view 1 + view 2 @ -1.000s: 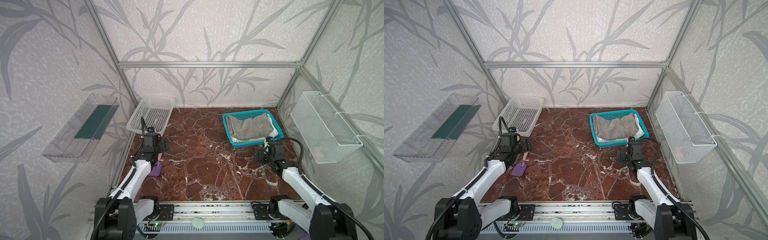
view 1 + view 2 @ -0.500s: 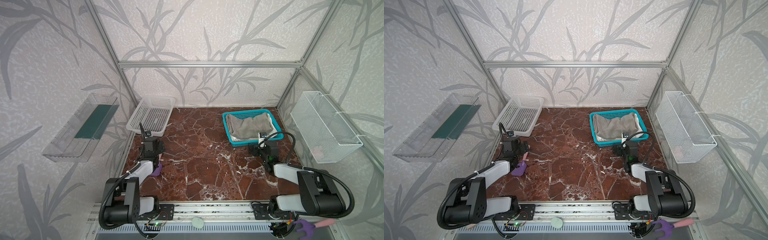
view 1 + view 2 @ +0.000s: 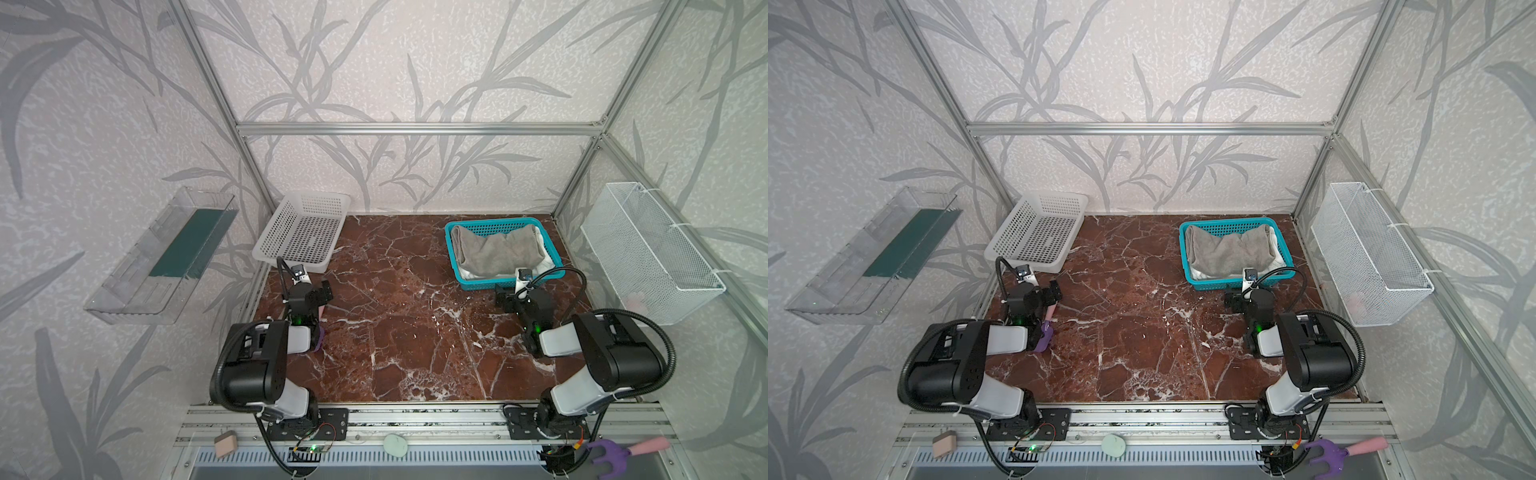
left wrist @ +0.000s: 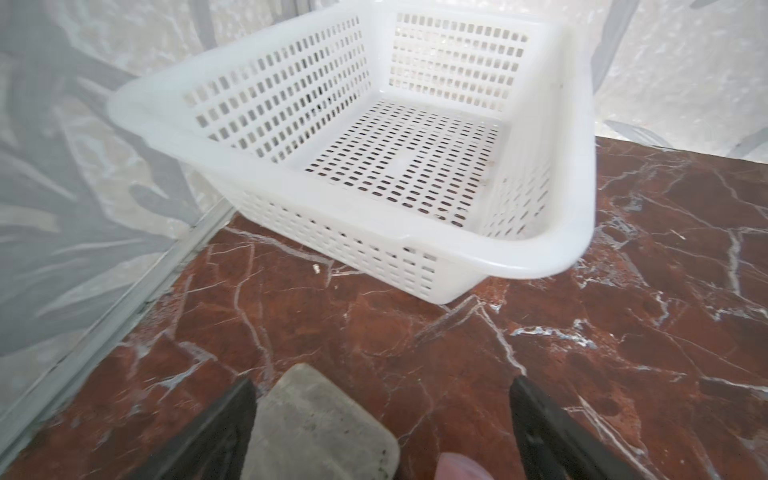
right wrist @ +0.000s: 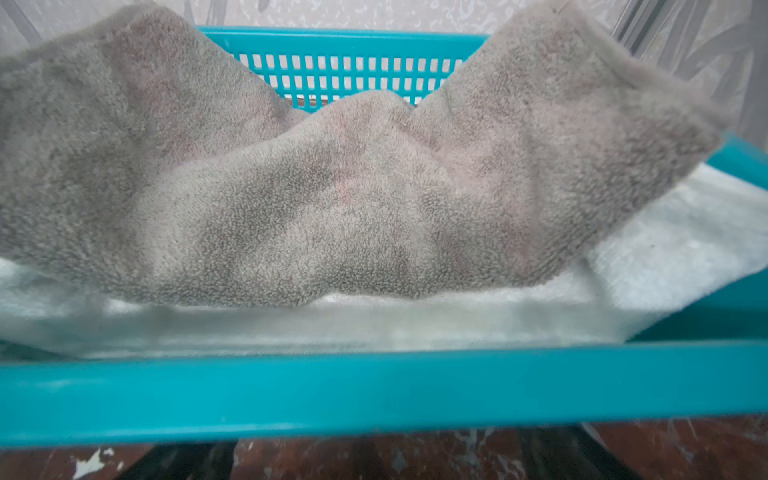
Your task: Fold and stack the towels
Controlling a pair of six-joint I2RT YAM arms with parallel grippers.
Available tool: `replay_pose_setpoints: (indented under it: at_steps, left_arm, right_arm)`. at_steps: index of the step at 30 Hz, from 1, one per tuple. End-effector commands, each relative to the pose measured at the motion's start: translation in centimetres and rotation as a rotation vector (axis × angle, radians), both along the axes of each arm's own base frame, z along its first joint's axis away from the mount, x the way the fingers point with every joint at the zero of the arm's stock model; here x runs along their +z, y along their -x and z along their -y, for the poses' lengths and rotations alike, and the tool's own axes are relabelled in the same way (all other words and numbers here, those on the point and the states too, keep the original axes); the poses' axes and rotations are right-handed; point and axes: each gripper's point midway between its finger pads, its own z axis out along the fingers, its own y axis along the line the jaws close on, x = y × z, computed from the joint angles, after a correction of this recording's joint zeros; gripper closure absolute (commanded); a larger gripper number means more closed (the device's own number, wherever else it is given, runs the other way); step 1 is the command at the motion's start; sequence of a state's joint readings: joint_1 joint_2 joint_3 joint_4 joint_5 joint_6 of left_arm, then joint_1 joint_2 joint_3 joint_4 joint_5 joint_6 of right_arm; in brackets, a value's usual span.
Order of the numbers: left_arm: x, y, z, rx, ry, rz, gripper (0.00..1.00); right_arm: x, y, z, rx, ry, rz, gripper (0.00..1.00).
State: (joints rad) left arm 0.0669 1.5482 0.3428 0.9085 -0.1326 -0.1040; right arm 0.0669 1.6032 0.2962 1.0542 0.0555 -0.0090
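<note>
My arms fold back to lower frame, both jaws released, empty (grey towel (image 3: 494,249) tops white towel (image 3: 544,257), upper right); handling seems over.

Top views share the whole table (image 3: 415,332); wrist views sit low, close.

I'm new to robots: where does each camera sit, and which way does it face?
Top views: high over the near edge, looking down at the table, white basket and teal basket; both top views show the left arm, right arm, left gripper and right gripper.
Left wrist: on the left arm, low, facing the white basket; its open fingers show.
Right wrist: on the right arm, low, facing the teal basket, grey towel on white towel; fingers barely show.
Shared: right wrist and both top views show the grey towel.
</note>
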Motion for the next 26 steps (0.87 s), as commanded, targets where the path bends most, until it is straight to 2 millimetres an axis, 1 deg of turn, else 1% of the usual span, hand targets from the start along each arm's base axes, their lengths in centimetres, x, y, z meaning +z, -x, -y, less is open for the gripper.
replay_pose_setpoints:
  at_steps: [1, 3, 4, 5, 7, 17, 20, 21, 23, 26]
  left_arm:
    - [1.5, -0.6, 0.3, -0.027, -0.012, 0.047, 0.05]
    - [1.4, -0.7, 0.3, -0.025, -0.016, 0.041, 0.05]
    - [1.5, -0.8, 0.3, -0.025, -0.021, 0.06, 0.02]
    - [1.6, -0.8, 0.3, -0.027, -0.026, 0.08, 0.01]
    - [1.5, -0.8, 0.3, -0.027, -0.021, 0.058, 0.01]
    - [1.6, -0.8, 0.3, -0.029, -0.025, 0.07, 0.01]
    - [1.6, -0.8, 0.3, -0.029, -0.025, 0.069, 0.01]
    - [1.6, -0.8, 0.3, -0.029, -0.025, 0.069, 0.01]
    - [1.6, -0.8, 0.3, -0.029, -0.025, 0.069, 0.01]
    - [1.6, -0.9, 0.4, -0.03, -0.025, 0.071, 0.01]
  right_arm:
    - [2.0, -1.2, 0.0, -0.008, 0.015, 0.055, 0.01]
    - [2.1, -1.1, -0.1, -0.004, 0.014, 0.058, 0.01]
    - [2.1, -1.1, -0.1, -0.004, 0.013, 0.058, 0.01]
    - [2.0, -1.1, -0.1, -0.005, 0.014, 0.056, 0.01]
    - [2.0, -1.2, -0.1, -0.006, 0.015, 0.056, 0.01]
    - [2.0, -1.2, -0.2, 0.003, 0.018, 0.052, 0.01]
    - [2.0, -1.0, -2.1, 0.117, 0.03, 0.056, 0.01]
    - [1.9, -1.2, -2.3, 0.121, 0.031, 0.05, 0.01]
    - [1.9, -1.2, -2.1, 0.109, 0.03, 0.047, 0.01]
    - [2.0, -1.2, 0.0, -0.019, 0.025, 0.052, 0.01]
